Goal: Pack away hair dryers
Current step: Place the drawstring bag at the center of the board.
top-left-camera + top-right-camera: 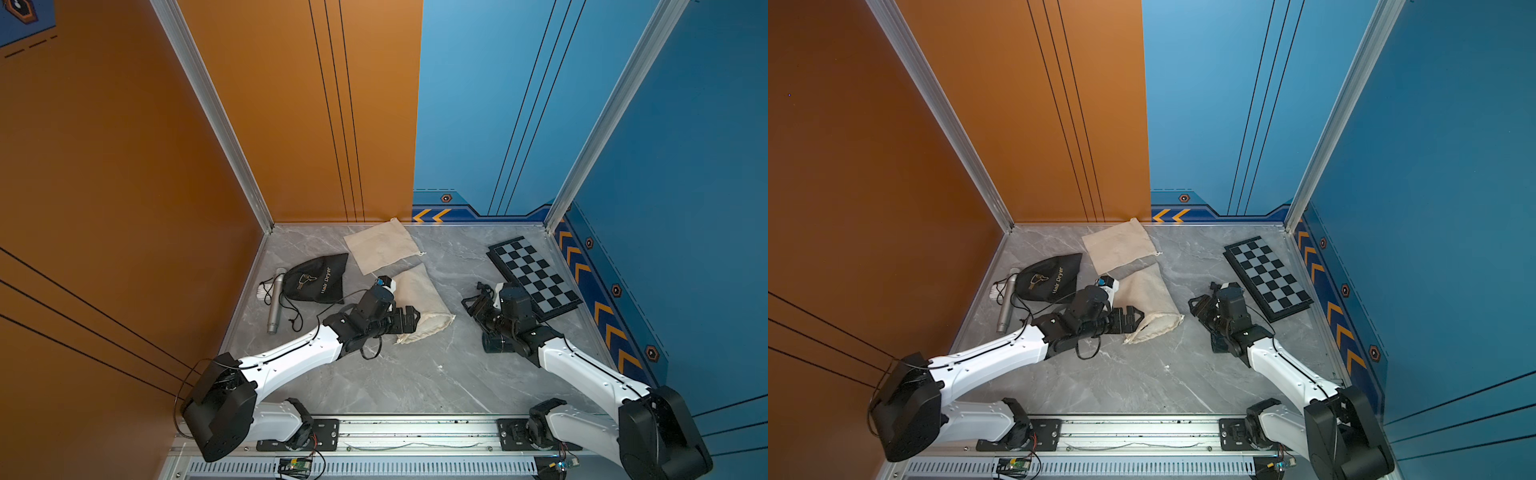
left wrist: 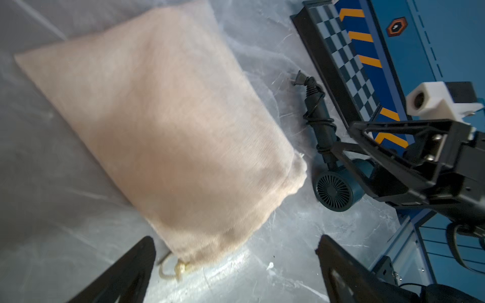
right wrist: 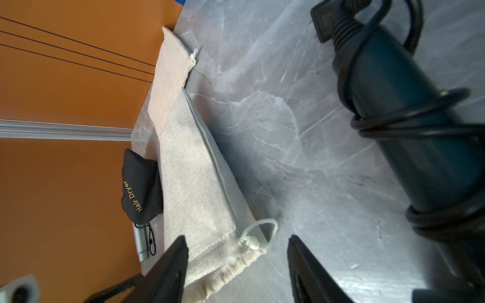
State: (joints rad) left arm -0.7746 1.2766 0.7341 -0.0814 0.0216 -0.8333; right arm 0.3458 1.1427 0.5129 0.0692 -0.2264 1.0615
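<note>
1. While the left fingers [image 2: 123, 275] stand spread wide with nothing gripped, the knotted drawstring end of the stuffed beige pouch [image 2: 162, 126] lies on the tabletop [image 2: 288, 249] in the gap between them
2. In both top views the stuffed beige pouch lies near the middle of the tabletop, its gathered mouth toward the front edge and partly covered by the left fingers
3. The teal hair dryer [image 2: 338, 189] lies flat on the tabletop just beside the pouch's mouth, between the pouch and the chessboard [image 1: 534, 276]. Its black cord is wound round the handle, the plug end points toward the back wall and the barrel sits nearer the front
4. The right fingers [image 3: 168, 270] are parted and grasp nothing; only tabletop and the pouch's mouth end and drawstring loop show through their gap. The dryer's handle runs close alongside them, outside the gap, and whether it touches them cannot be told
5. In both top views the right arm hides most of the dryer
6. A flat beige pouch [image 1: 380, 245] lies against the back wall, one corner meeting the stuffed pouch's closed end
7. A bulging black pouch [image 1: 320, 278] printed "Hair Dryer" sits toward the orange wall, with a silver rod [image 1: 275, 303] just beside it
8. What either full pouch holds is hidden
</note>
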